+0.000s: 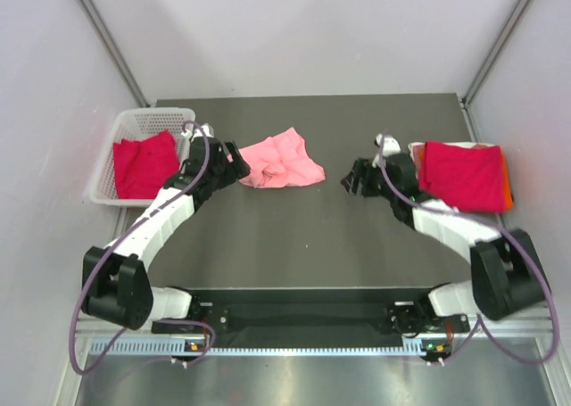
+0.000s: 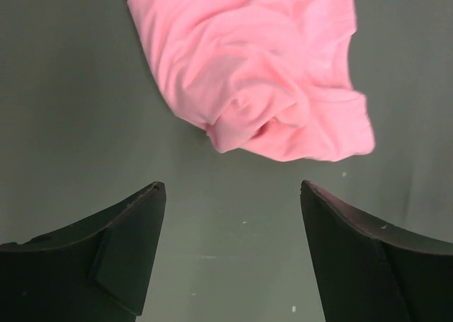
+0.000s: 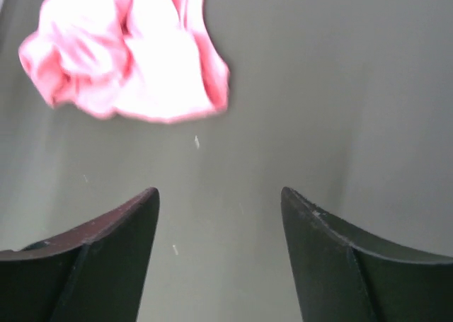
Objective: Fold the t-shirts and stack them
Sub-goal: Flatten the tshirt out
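Note:
A crumpled salmon-pink t-shirt [image 1: 280, 161] lies on the dark table [image 1: 312, 227] between the two arms; it fills the top of the left wrist view [image 2: 262, 74] and the upper left of the right wrist view [image 3: 127, 53]. My left gripper [image 1: 234, 159] sits just left of it, open, with only bare table between its fingers [image 2: 232, 191]. Open too, my right gripper [image 1: 350, 181] stands to the right of the shirt, a short gap away [image 3: 219, 194]. A folded crimson t-shirt [image 1: 462, 174] tops a stack at the right, with an orange edge [image 1: 507, 187] showing. Another crimson t-shirt [image 1: 143, 163] lies in the basket.
A white mesh basket [image 1: 162, 119] stands at the table's left edge, beside the left arm. The enclosure's pale walls close in on the left, back and right. The right arm's forearm runs just in front of the stack.

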